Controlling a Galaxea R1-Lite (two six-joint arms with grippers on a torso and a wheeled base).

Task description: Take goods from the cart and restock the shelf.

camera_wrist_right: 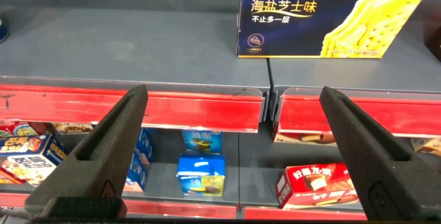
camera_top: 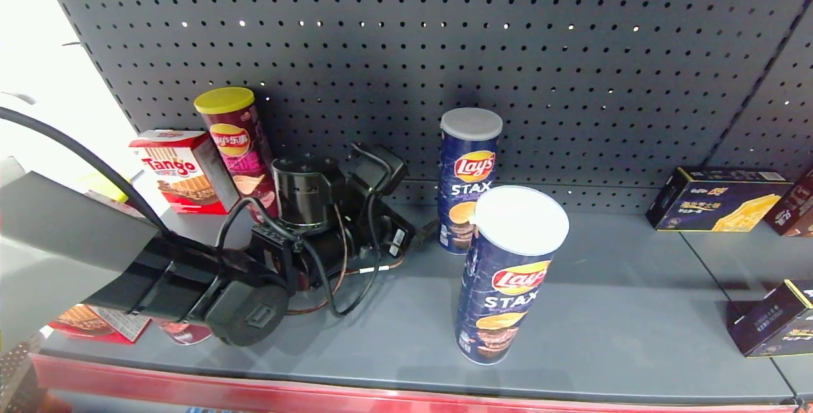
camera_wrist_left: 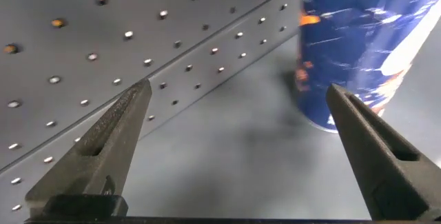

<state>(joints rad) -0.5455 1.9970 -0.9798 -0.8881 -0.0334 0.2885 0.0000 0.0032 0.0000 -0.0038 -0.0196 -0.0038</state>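
Two blue chip cans stand on the grey shelf (camera_top: pixel 622 311). One (camera_top: pixel 469 178) is near the pegboard back, the other (camera_top: pixel 508 273), with a white lid, is closer to the front edge. My left arm (camera_top: pixel 317 222) lies over the shelf's left part, pointing at the back can. My left gripper (camera_wrist_left: pixel 238 103) is open and holds nothing, and the back blue can (camera_wrist_left: pixel 365 45) stands just beyond one fingertip. My right gripper (camera_wrist_right: pixel 234 100) is also open and holds nothing. It hangs in front of the red shelf edge (camera_wrist_right: pixel 200 107), below a dark cracker box (camera_wrist_right: pixel 324 17).
A magenta can with a yellow lid (camera_top: pixel 235 140) and a red-and-white wafer box (camera_top: pixel 181 168) stand at the back left. Dark boxes (camera_top: pixel 718 206) sit at the right, with another (camera_top: pixel 772 327) at the front right. Lower shelves hold packaged goods (camera_wrist_right: pixel 200 176).
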